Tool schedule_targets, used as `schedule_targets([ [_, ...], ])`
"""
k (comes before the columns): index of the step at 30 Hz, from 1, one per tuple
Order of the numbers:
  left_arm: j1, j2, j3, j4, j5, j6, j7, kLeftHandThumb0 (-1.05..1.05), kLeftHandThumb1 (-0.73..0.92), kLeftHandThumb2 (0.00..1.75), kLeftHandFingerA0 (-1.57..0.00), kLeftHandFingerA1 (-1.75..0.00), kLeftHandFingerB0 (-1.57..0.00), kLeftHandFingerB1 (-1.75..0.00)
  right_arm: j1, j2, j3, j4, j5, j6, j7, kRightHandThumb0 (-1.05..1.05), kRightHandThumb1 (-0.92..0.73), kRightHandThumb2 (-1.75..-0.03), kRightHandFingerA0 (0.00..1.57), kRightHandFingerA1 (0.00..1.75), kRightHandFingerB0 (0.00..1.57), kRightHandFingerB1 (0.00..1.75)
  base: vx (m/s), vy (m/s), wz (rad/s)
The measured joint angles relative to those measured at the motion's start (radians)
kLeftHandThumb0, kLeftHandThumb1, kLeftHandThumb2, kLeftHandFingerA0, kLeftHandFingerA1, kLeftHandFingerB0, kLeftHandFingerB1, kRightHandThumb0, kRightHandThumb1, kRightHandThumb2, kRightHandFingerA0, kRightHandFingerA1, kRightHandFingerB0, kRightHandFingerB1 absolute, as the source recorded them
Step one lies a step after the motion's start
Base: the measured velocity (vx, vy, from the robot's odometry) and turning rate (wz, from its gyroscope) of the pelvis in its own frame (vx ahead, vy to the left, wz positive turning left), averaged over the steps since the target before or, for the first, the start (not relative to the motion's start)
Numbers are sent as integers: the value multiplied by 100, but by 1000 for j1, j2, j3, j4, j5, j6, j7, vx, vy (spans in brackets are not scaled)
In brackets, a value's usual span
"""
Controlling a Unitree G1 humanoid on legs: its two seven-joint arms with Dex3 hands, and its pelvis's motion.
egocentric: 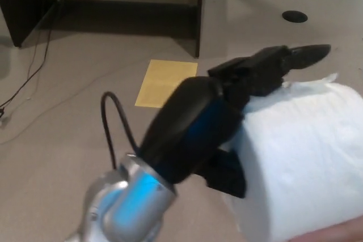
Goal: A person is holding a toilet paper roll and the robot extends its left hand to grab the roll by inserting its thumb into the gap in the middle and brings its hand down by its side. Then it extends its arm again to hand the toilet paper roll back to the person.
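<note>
Pressing against the roll [300, 157] at lower right of the frame: left robot hand [227, 123], palm flush to the roll's flat end. Reaching over the roll's top edge toward upper right, the fingers [295, 58], straight and not yet curled down. Disappearing behind the palm at the roll's end, the thumb, so not showing whether it is seated in the centre hole; judging from where the hand is sitting, probably inside. Not closing on anything yet as far as visible: fingers spread apart from the thumb, roll bracketed rather than clamped.

Showing as a pale sliver at the bottom right corner, a person's hand [334, 235], apparently supporting the roll from below.

Handling, as a judgement: light, soft, easily dented; paper layers compressing under a squeeze, outer sheet loose and ragged at the top edge, likely to peel or slide if pinched alone. Stiffest part being the inner tube, so best hold coming from thumb hooked inside the hole and fingers pressing down on the outer wall, pinching the wound paper between them. Gentle force sufficing; hard squeezing only crushing it.

Lying on the floor at upper centre, a yellow sheet [165, 82].
</note>
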Motion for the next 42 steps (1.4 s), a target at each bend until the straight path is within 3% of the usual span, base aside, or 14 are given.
schedule_targets([
  [6,-8,-70,-43,71,38,-5,45,-33,42,53,-44,-38,-28,-30,-41,-1,-18,-7,4,-3,4,-39,-65,-60,73,56,55,42,0,0,0],
  [8,-8,-73,-48,89,41,-15,55,-35,47,54,-56,-42,-28,-31,-51,-1,-22,-8,5,-4,6,-39,-65,-60,74,56,57,41,0,0,0],
  [10,-11,-82,-61,105,46,-20,63,-33,59,58,-83,-49,-32,-31,-63,-1,-23,-9,6,-4,7,-37,-66,-60,73,57,57,42,0,0,0],
  [11,-11,-86,-65,108,47,-20,63,-31,69,60,-107,-85,-40,-33,-66,-1,-22,-9,5,-3,7,-36,-66,-60,74,56,57,42,0,0,0],
  [12,-11,-91,-69,108,48,-20,64,-27,72,61,-113,-102,-49,-35,-69,-1,-21,-10,5,-3,8,-35,-65,-60,75,56,57,42,0,0,0],
  [13,-11,-92,-70,107,48,-21,64,-27,72,61,-113,-102,-49,-35,-71,-1,-19,-10,4,-3,8,-35,-65,-60,75,56,57,42,0,0,0],
  [14,-8,-91,-71,103,47,-22,64,-19,74,64,-98,-136,-54,-37,-73,0,-17,-10,3,-3,8,-34,-65,-59,75,57,57,42,0,0,0],
  [17,18,-91,-71,88,39,-28,64,-9,76,69,-89,-156,-71,-45,-73,3,-15,-9,2,-3,9,-38,-66,-60,75,60,57,42,0,0,0],
  [21,47,-91,-66,88,37,-49,78,-8,76,70,-88,-151,-98,-61,-80,3,-12,-13,1,-3,12,-37,-66,-60,74,58,57,42,0,0,0],
  [23,74,-90,-66,85,40,-72,95,-7,74,69,-92,-146,-99,-74,-78,3,-10,-16,0,-5,12,-36,-65,-60,73,56,57,42,0,0,0],
  [24,86,-90,-66,82,41,-79,101,-7,73,70,-90,-150,-89,-111,-76,4,-9,-16,0,-6,12,-36,-65,-60,73,58,56,42,0,0,0],
  [27,106,-93,-66,79,49,-99,125,-5,69,77,-87,-159,-81,-133,-76,4,-9,-16,0,-6,13,-37,-66,-60,75,61,57,42,0,0,0],
  [30,101,-94,-50,87,55,-123,146,-3,61,91,-93,-161,-81,-127,-92,3,-7,-22,-1,-5,13,-38,-66,-60,76,55,56,41,0,0,0],
  [42,234,-43,77,5,5,-217,167,1,66,85,-95,-145,-84,-120,-94,2,7,-25,-3,-6,12,-35,-66,-60,74,58,57,43,0,0,0],
])
